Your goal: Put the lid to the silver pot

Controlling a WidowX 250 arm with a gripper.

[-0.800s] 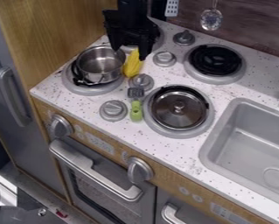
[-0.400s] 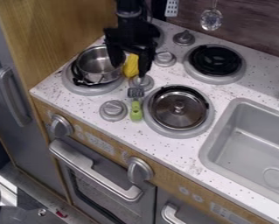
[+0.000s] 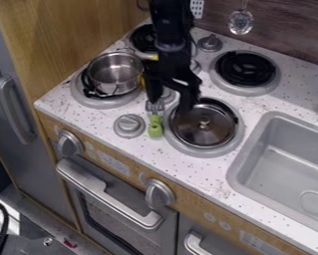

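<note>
My gripper (image 3: 168,108) hangs over the middle of the stove, open, with its two fingers spread apart. One finger is above the small spatula, the other overlaps the upper left part of the lid. The lid (image 3: 212,130), dark and glassy with a metal rim and a small knob, lies on the front right burner. At the left, the silver pot (image 3: 114,73) stands uncovered on the front left burner.
A green-handled spatula (image 3: 155,126) lies between the lid and a grey knob (image 3: 129,125). A yellow object (image 3: 143,81) is partly hidden behind the gripper. The grey sink (image 3: 281,164) is at the right, two black burners at the back.
The gripper has moved from beside the pot, toward the front and right, to the lid's upper left edge. Pot, lid and spatula have stayed in place.
</note>
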